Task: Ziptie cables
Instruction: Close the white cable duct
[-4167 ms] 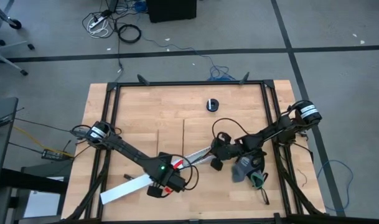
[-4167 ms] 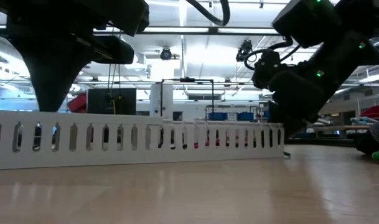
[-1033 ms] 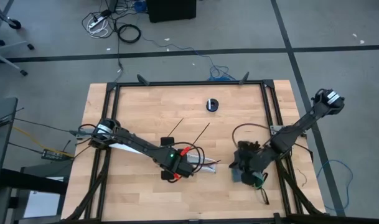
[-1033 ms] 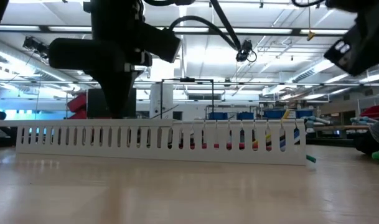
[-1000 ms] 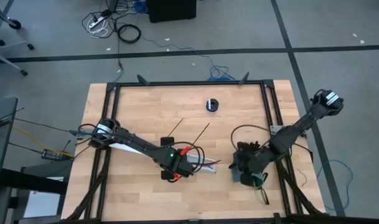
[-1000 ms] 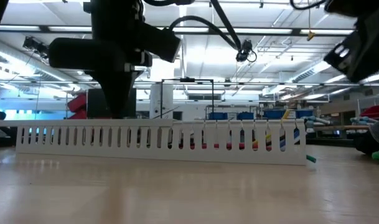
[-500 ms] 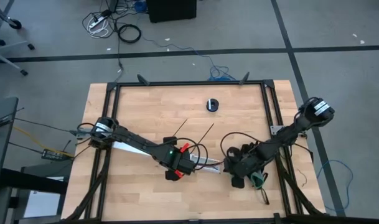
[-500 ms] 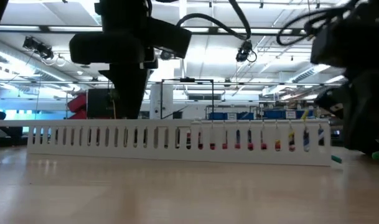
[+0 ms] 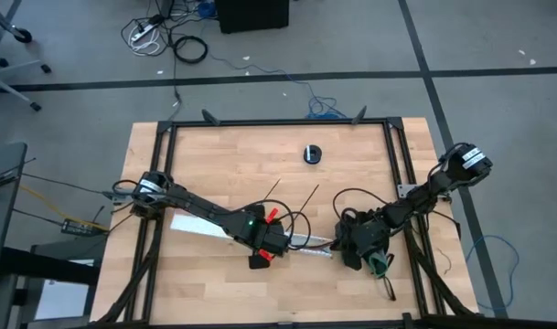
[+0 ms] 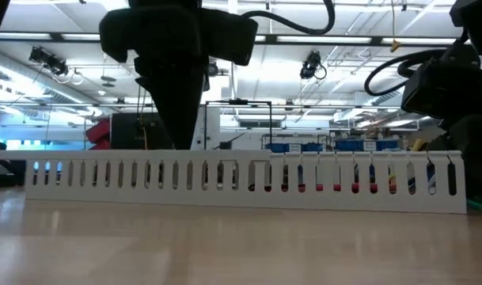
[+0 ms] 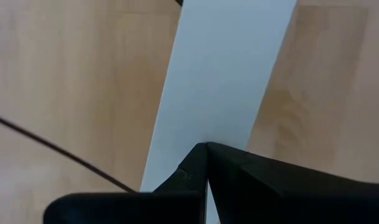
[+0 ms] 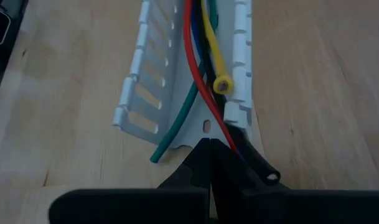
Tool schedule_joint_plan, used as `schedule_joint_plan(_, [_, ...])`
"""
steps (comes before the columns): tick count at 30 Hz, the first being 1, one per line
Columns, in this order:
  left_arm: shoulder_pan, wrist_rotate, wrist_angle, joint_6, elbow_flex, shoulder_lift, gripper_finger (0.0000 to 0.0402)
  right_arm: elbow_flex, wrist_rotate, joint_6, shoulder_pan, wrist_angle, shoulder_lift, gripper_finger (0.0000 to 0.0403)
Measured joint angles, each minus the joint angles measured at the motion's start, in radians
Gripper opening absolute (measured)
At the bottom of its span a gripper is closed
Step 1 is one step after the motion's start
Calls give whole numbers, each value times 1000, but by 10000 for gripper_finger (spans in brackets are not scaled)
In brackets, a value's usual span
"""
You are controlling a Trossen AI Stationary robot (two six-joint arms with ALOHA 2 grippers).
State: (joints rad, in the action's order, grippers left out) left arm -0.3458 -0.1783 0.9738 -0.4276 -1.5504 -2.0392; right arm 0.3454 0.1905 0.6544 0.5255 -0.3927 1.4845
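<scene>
Wooden table (image 9: 214, 155), seen from above, carries a long white slotted cable channel (image 9: 200, 226) lying at a slant from the left side toward the right of centre. Left gripper (image 9: 264, 251) sits over the middle of the channel; in the left wrist view its two dark fingers (image 11: 239, 180) are pressed together tip to tip with nothing between them, directly above the channel's plain white face (image 11: 220, 81). Two zipties (image 9: 271, 189) stick out from the far side of the channel, side by side and slanted, close to the left gripper. A small round black object (image 9: 312, 153) rests well apart from them toward the far edge of the table

Right gripper (image 9: 349, 249) is at the right end of the channel. In the right wrist view its fingers (image 12: 205, 165) are likewise closed on each other, holding nothing, with the tips at the open end of the channel. The cables (image 12: 198, 50) lie inside the channel between its slotted walls: red, yellow, green, blue and black strands show, and the green, red and black ends stick out past the channel mouth onto the wood. In the low view the coloured strands (image 10: 335, 187) show through the slots of the right half of the channel only
</scene>
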Motion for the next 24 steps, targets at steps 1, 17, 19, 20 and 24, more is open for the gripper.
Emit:
schedule_joint_plan(1, [0, 11, -6, 1, 0, -1, 0, 0, 1, 0, -1, 0, 0, 0])
schedule_joint_plan(17, [4, 61, -87, 29, 1, -18, 0, -1, 5, -3, -16, -13, 0, 0])
schedule_joint_plan(19, [12, 63, -103, 30, 1, -18, 0, -1, 6, -3, -16, -15, 0, 0])
schedule_joint_plan(20, [17, 66, -110, 32, 1, -18, 0, -1, 6, -3, -16, -15, 0, 0])
schedule_joint_plan(24, [34, 71, -160, 63, 1, -30, 0, -2, 7, -3, -16, -19, 0, 0])
